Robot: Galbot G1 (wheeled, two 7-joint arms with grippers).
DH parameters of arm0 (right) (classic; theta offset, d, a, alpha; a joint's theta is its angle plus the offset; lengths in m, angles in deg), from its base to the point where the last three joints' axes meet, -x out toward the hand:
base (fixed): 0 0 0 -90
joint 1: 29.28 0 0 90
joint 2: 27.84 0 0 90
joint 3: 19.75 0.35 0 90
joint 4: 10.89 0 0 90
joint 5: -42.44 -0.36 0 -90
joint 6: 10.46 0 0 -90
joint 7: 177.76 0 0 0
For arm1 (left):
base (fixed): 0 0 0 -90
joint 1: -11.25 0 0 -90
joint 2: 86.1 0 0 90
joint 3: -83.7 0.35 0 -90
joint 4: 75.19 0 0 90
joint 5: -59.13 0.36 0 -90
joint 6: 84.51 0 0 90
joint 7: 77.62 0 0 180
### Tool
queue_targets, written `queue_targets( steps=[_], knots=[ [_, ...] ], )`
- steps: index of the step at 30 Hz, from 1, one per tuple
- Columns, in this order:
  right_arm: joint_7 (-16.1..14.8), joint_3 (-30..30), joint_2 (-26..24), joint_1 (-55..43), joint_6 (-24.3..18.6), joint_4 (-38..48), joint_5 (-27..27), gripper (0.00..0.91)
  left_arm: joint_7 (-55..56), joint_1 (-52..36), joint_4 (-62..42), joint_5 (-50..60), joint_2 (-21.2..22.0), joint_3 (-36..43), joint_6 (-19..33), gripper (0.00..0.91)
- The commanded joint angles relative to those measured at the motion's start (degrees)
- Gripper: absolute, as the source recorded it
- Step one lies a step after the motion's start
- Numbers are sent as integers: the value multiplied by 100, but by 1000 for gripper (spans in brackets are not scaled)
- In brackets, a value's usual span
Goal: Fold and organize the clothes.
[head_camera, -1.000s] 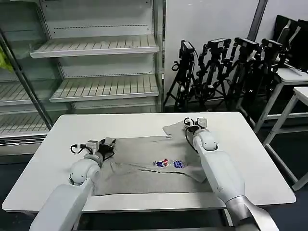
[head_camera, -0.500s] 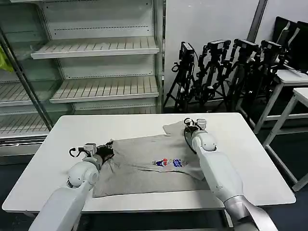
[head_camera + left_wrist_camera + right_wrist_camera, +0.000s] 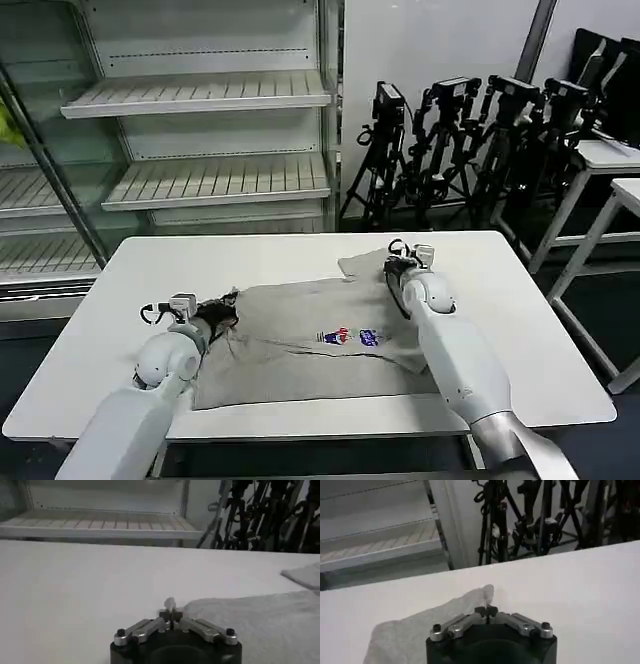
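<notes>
The clothes are one light grey T-shirt (image 3: 300, 345) lying flat on the white table (image 3: 500, 290), its small coloured chest print (image 3: 350, 337) facing up. My left gripper (image 3: 222, 312) is raised at the shirt's left edge, shut on a pinch of the fabric (image 3: 170, 603); the cloth (image 3: 250, 625) spreads away beside it. At the shirt's far right corner, by a sleeve (image 3: 360, 266), my right gripper (image 3: 395, 268) is shut on the cloth, with a tuft (image 3: 487, 594) poking out past its closed tips and grey fabric (image 3: 415, 627) trailing to one side.
An open metal shelving unit (image 3: 200, 140) stands behind the table. Black tripods (image 3: 460, 150) lean against the back wall at the right. Another white table (image 3: 610, 190) is off to the right. Bare tabletop lies on both sides of the shirt.
My left gripper has barely moved, with the shirt edge still in it. The right gripper has shifted slightly right, still holding.
</notes>
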Motion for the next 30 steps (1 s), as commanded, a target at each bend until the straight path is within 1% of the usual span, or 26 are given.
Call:
queue_targets(
  steps=[1, 5, 8, 11, 18, 24, 30],
  knots=[
    [-3, 89, -368, 234, -300, -1366, -197, 0, 6, 87, 625, -146, -177, -284, 15, 10],
    [7, 170, -561, 533, -272, -1854, -234, 0, 15, 252, 898, -211, -298, -400, 13, 10],
    [13, 247, -767, 951, -221, -2447, -241, 0, 23, 392, 1130, -221, -361, -503, 10, 20],
    [8, 340, -1002, 1455, -189, -2986, -248, 0, 22, 551, 1356, -215, -448, -603, 8, 10],
    [2, 697, -1413, 2627, -168, -4183, -202, 0, -35, 1325, 2084, -48, -616, -821, 7, 10],
    [9, 1009, -1542, 3682, -184, -4894, -19, 0, -168, 2034, 2544, 197, -705, -997, 10, 10],
    [-9, 1337, -1482, 4465, -231, -5186, 154, 0, -263, 2575, 2731, 439, -745, -1090, 13, 10]
  ],
)
